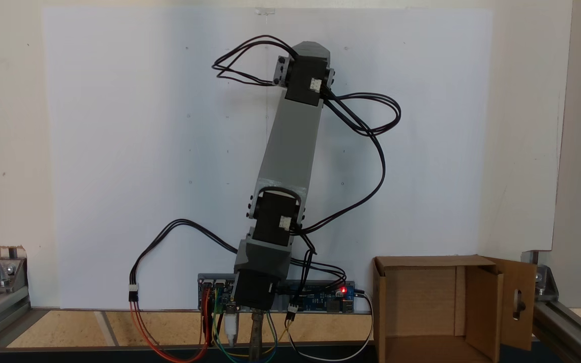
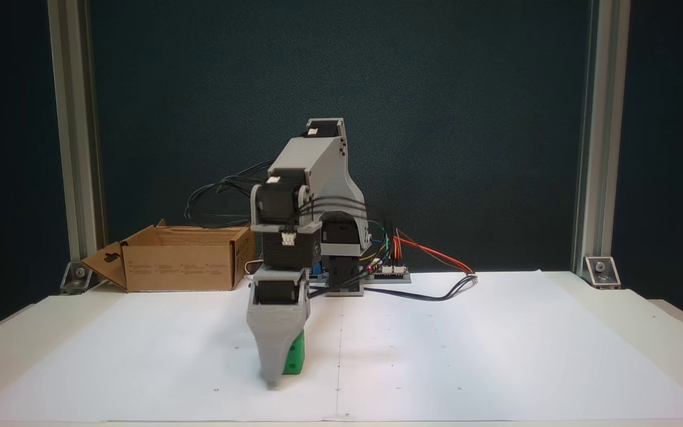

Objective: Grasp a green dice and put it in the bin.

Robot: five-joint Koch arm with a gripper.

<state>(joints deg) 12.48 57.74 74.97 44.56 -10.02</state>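
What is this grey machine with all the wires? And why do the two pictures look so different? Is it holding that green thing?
It's a small robot arm with a gripper at its end for picking things up. One camera looks straight down at the arm's back; the other stands at the front of the table. The gripper's tip is down on the white paper, right against the green dice. One jaw hides the other, so I can't tell whether it is squeezing the dice yet. The open cardboard bin waits near the arm's base, where the coloured wires plug in.
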